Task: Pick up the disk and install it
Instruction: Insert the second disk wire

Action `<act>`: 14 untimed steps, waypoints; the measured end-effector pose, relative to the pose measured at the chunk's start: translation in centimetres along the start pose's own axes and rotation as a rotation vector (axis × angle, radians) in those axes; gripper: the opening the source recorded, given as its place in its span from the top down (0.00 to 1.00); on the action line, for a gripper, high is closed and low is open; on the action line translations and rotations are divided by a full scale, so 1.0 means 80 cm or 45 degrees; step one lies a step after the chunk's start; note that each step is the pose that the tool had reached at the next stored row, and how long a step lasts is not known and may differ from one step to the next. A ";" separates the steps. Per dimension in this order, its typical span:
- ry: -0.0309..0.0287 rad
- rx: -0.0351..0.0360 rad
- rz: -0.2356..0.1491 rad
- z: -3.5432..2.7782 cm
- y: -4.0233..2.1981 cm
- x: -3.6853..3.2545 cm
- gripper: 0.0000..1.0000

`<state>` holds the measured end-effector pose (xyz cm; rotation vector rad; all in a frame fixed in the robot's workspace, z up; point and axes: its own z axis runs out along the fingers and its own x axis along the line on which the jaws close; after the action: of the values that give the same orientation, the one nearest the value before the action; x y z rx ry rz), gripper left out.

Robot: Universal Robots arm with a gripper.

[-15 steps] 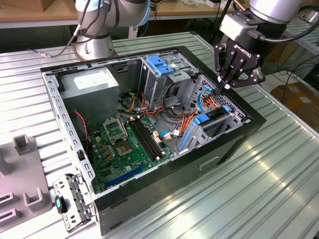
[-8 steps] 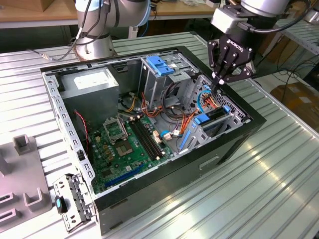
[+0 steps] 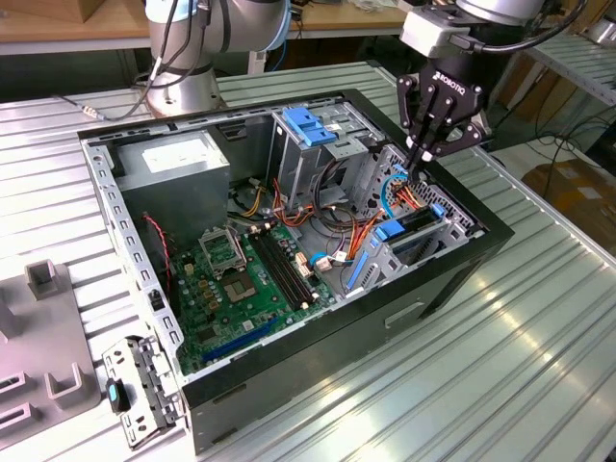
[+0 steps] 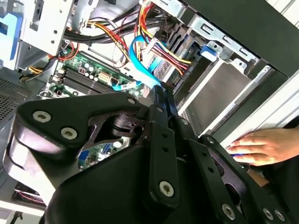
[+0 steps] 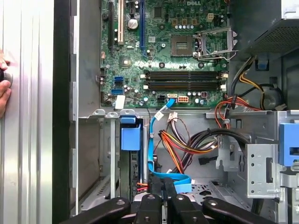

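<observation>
exterior view: my gripper (image 3: 421, 154) hangs inside the open computer case (image 3: 452, 279), above the drive bay near the case's corner at the exterior view's right. its fingers (image 4: 161, 100) are pressed together with the blue data cable (image 5: 152, 149) between them. the disk (image 5: 130, 154) stands on edge in that bay, its blue carrier tab (image 3: 393, 229) showing. a person's hand (image 4: 259, 145) rests on the counter (image 3: 520, 366) just outside the case.

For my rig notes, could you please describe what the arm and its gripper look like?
The arm is silver-grey with rounded joints, light blue joint caps and black cables running along it. The gripper is matte black, built of linked bars with silver screw heads and white lettering on its body, mounted under a pale grey wrist block.
</observation>
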<state>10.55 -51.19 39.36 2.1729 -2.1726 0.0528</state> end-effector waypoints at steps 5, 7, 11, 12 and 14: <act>0.0068 0.0001 0.000 -0.0001 0.0000 -0.0034 0.69; 0.0134 0.0001 0.000 0.0000 0.0000 -0.0042 0.69; 0.0245 0.0000 0.001 0.0006 0.0000 -0.0062 0.62; 0.0261 0.0000 0.001 0.0011 -0.0001 -0.0068 0.62; 0.0366 0.0000 0.001 0.0039 -0.0004 -0.0096 0.62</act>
<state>10.57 -50.45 38.99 2.1576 -2.1583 0.0836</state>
